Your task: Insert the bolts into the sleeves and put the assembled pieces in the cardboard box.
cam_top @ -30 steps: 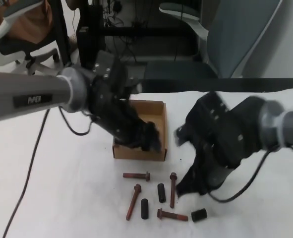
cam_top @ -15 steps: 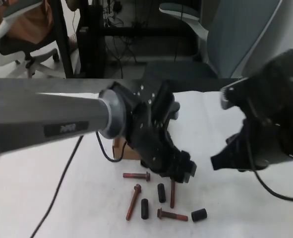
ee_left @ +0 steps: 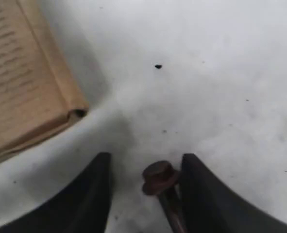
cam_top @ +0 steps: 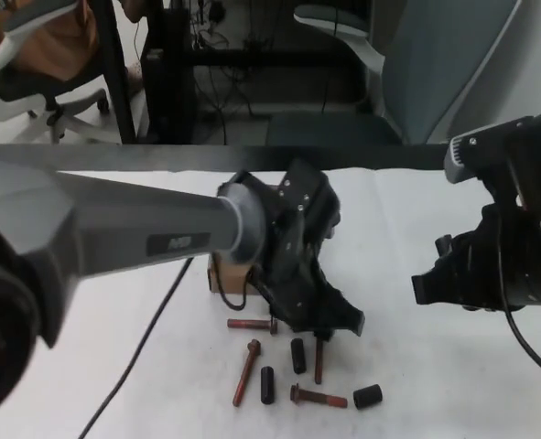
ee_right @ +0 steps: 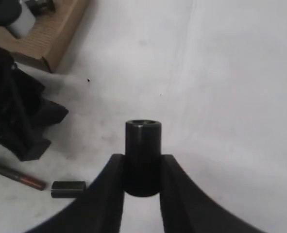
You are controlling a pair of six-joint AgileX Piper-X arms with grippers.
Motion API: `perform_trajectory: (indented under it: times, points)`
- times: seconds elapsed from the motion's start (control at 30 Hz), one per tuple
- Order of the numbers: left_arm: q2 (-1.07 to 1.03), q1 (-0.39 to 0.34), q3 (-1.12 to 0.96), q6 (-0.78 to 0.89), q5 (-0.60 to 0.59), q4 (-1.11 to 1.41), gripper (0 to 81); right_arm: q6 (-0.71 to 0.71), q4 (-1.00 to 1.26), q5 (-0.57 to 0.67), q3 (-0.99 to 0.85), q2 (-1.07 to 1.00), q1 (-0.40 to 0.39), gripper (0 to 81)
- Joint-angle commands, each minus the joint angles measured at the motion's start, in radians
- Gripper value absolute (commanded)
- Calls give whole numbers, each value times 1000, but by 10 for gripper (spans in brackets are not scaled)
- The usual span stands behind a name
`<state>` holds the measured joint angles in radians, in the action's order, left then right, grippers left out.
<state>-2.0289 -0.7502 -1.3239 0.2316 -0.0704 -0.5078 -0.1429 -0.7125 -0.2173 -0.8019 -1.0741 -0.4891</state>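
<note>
- Gripper of the left arm (cam_top: 332, 322) sits low at the centre of the high view, just in front of the cardboard box (cam_top: 217, 277). Its fingers (ee_left: 97, 194) are spread wide and grip nothing.
- A rusty brown bolt (ee_left: 159, 175) lies on the white bench cover (ee_left: 221, 73) with its head between those fingers. It is nearer one finger than the other, and I cannot tell whether it touches that finger.
- In the high view this bolt (cam_top: 319, 358) runs down the frame from under the gripper.
- The right gripper (ee_right: 143, 167) is clamped on a black sleeve (ee_right: 143, 141). The sleeve is held above the cover with its open end pointing away from the wrist camera.
- The right arm (cam_top: 508, 238) is at the right edge of the high view, well apart from the box and the loose parts.
- Three more bolts lie at lower centre of the high view:
  - a level bolt (cam_top: 252, 324) just left of the left gripper;
  - a slanted bolt (cam_top: 245, 372) below it;
  - a bottom bolt (cam_top: 318, 397) lying across near the lower edge.
- Three loose sleeves lie among them:
  - a middle sleeve (cam_top: 298, 356) just left of the straddled bolt;
  - a lower sleeve (cam_top: 267, 385) beside the slanted bolt;
  - an end sleeve (cam_top: 367, 396) at the right end of the bottom bolt.
- The left arm hides most of the box in the high view. The left wrist view shows one of its corners (ee_left: 31, 97) near the open fingers.
- A black cable (cam_top: 151, 329) trails across the cover at lower left.
</note>
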Motion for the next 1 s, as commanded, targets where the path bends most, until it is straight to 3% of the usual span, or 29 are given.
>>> perform_trajectory:
  times: [0.0,0.13,0.2,0.37,0.5,0.67,0.77,0.97]
  points:
    - [-53,-24,-14,-2,25,-78,266,-6,-1,6,-1,14,5,0]
    - [-62,-30,-22,0,23,-108,129,-6,12,6,-1,14,5,0]
    - [-47,-30,-25,-5,23,-100,7,-5,14,6,-1,14,5,0]
    - [61,-30,-25,-41,27,-43,18,17,11,6,-1,14,5,0]
    - [171,-27,-15,-97,118,25,18,20,14,6,-1,14,5,0]
    - [297,-27,-15,-152,144,33,18,20,13,6,1,14,5,0]
    - [373,-28,-8,-193,196,18,18,17,35,83,23,21,2,0]
    - [603,-28,213,-254,211,207,18,70,583,282,282,79,-69,0]
